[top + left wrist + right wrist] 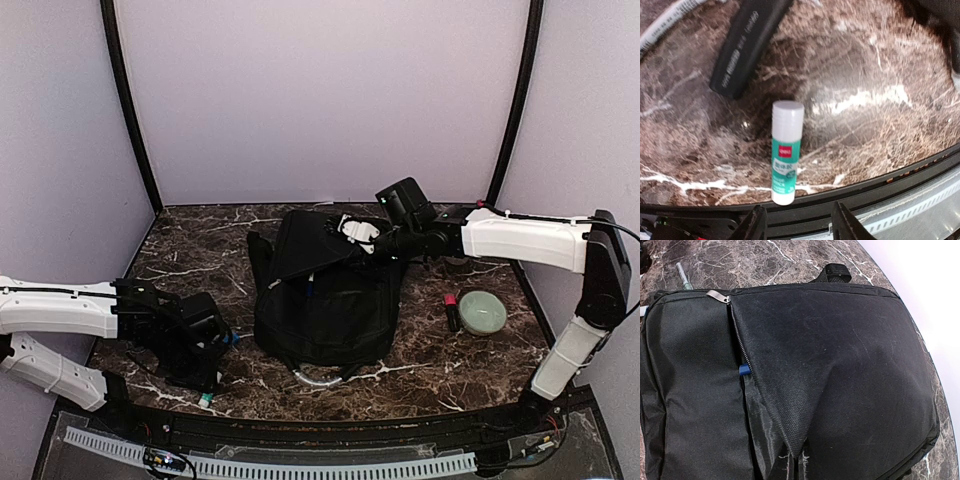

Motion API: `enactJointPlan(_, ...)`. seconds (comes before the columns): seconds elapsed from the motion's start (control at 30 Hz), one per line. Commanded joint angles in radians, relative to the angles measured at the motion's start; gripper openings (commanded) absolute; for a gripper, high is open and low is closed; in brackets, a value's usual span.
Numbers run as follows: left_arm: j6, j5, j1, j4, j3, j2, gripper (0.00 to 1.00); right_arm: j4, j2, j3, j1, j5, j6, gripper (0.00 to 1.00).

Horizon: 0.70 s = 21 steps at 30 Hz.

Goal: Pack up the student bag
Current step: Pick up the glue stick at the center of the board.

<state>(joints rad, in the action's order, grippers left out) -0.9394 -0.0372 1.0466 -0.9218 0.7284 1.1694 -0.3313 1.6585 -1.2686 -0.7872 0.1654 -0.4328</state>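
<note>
The student bag [325,305] lies in the middle of the table, a black backpack with its zip partly undone. My right gripper [342,238] is shut on the edge of the bag's flap [805,390] and holds it lifted, so the zip opening gapes. A blue item [744,370] shows inside that opening. Near the front left edge, my left gripper [799,225] stands open with nothing between its fingers. A white and teal glue stick [786,152] lies on the marble just ahead of its left fingertip [756,222].
A long black box-shaped item [747,42] lies beyond the glue stick. A pale green bowl [482,312] and a small red and black item [452,312] sit right of the bag. A thin pen-like thing [684,277] lies beside the bag. The table's black front rail [890,185] runs close under the left gripper.
</note>
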Motion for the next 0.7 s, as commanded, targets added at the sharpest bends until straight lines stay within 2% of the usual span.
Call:
enactJointPlan(0.0, -0.068, 0.007, 0.065, -0.028, -0.015, 0.039, 0.46, 0.056, -0.034, 0.007, 0.01, 0.02, -0.003, 0.0)
enactJointPlan(0.13, -0.096, 0.01, 0.087, 0.009, -0.049, 0.063, 0.41, 0.052, -0.03, 0.005, 0.009, 0.028, -0.001, 0.0)
enactJointPlan(0.27, -0.123, 0.04, 0.088, 0.002, -0.068, 0.061, 0.33, 0.051, -0.028, 0.005, 0.01, 0.033, 0.001, 0.0)
enactJointPlan(0.67, -0.12, 0.071, 0.089, 0.104, -0.1, 0.112, 0.31, 0.048, -0.027, 0.006, 0.01, 0.033, 0.002, 0.0)
